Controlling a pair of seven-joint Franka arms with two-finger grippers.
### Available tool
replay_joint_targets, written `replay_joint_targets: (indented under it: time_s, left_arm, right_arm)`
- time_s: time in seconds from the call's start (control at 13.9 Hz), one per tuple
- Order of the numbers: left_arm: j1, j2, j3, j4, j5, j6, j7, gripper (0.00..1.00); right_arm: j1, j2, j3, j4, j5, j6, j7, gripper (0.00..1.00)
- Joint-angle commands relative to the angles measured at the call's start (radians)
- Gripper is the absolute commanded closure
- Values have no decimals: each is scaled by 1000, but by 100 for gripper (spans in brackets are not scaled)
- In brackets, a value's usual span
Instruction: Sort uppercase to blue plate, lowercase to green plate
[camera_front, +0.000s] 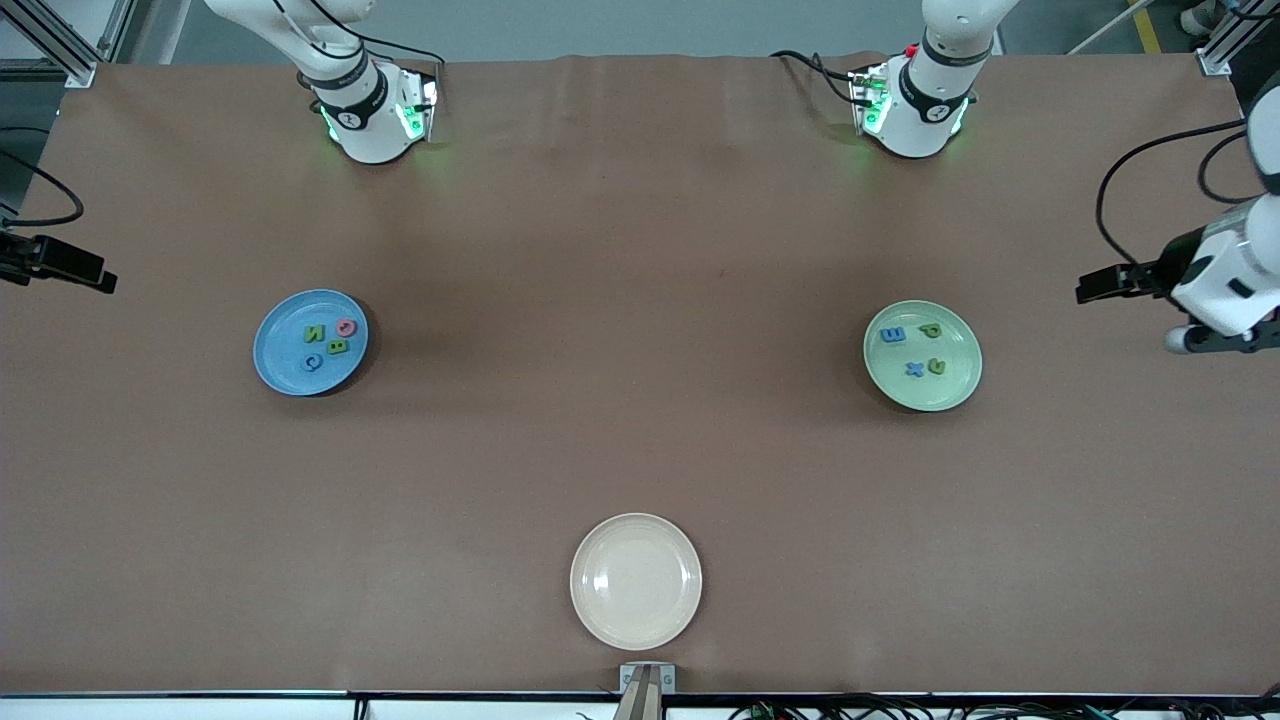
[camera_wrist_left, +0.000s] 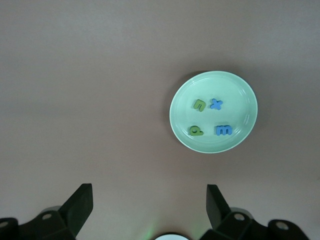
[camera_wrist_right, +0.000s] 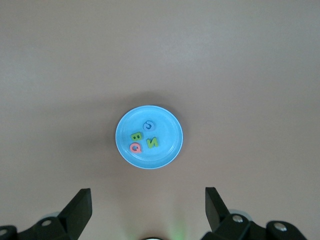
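Observation:
The blue plate (camera_front: 285, 372) lies toward the right arm's end of the table. It holds the uppercase letters: green N (camera_front: 314, 334), red Q (camera_front: 346, 327), green B (camera_front: 338, 347) and blue C (camera_front: 312, 362). The green plate (camera_front: 905, 395) lies toward the left arm's end. It holds the lowercase letters: blue m (camera_front: 892, 335), green p (camera_front: 931, 330), blue x (camera_front: 914, 369) and the green hooked letter (camera_front: 937, 367). My left gripper (camera_wrist_left: 148, 192) is open and empty, high over the bare table, with the green plate (camera_wrist_left: 235, 95) in its view. My right gripper (camera_wrist_right: 148, 192) is open and empty, high over the bare table, with the blue plate (camera_wrist_right: 167, 130) in its view.
A cream plate (camera_front: 636, 580) with nothing in it lies near the table's front edge, midway between the two ends. The arms' bases (camera_front: 370, 110) (camera_front: 912, 100) stand along the table's edge farthest from the front camera. Black and white equipment (camera_front: 1215, 280) (camera_front: 60, 265) juts in at both ends.

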Motion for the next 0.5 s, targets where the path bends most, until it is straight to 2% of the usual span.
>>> replay_joint_targets:
  time_s: [0.0,0.22,0.43]
  left_arm:
    - [6,-13,1,103,-29,-89,21,0]
    - [39,-25,0,178,-74,-98,24,0]
    - [40,-62,9,194,-78,-98,59,0]
  right_arm:
    - [-11,-24,12,9,4,-23,-14,0]
    - [-14,-37,11,6,6,-50,-12,0]
    - [-9,-88,12,-39,6,-54,-15,0]
